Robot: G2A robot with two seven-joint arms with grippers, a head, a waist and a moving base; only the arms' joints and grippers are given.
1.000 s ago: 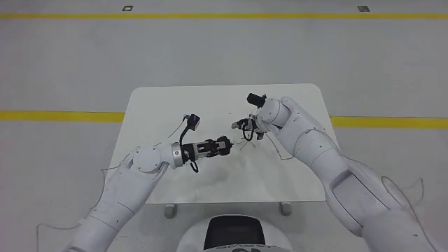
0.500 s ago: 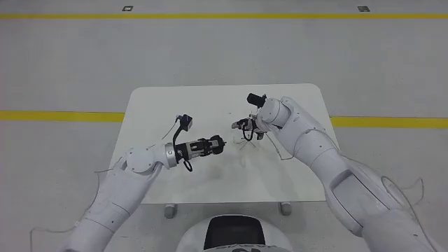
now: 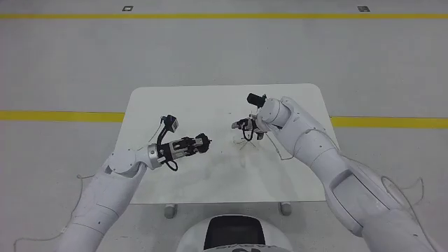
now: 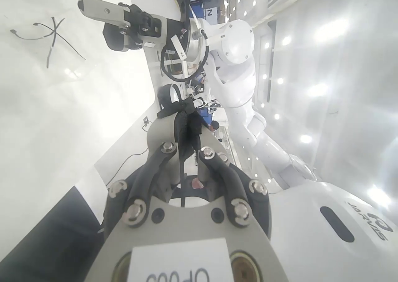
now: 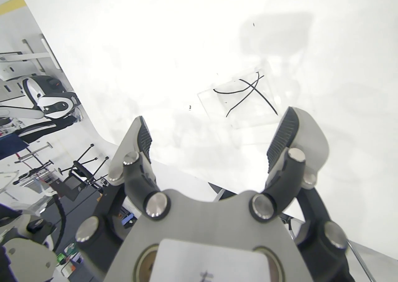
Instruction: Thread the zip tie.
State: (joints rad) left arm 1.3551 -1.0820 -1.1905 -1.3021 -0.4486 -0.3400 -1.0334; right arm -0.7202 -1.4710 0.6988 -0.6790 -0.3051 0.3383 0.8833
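On the white table (image 3: 210,105) a few thin black ties (image 5: 248,93) lie crossed over one another on a small clear sheet (image 5: 209,102), and everything else is easiest placed from that little heap. The right gripper (image 5: 214,137) hangs close above the ties, slightly to their far side from the robot, and does not touch them. Its fingers (image 5: 281,134) are spread wide with nothing between the ribbed pads, and the crossed ties show in the gap. The left gripper (image 3: 204,140) sits off to the robot's left of the ties, clear of them and above the tabletop, with its tip pointed toward them. Its fingers are drawn in narrow around a black strip (image 4: 186,127), which looks like a zip tie. The strip sticks out past the fingertips and ends in a bunched or looped bit, though I cannot tell whether that end is threaded. From the left wrist the right gripper can be seen beyond the strip, next to the ties.
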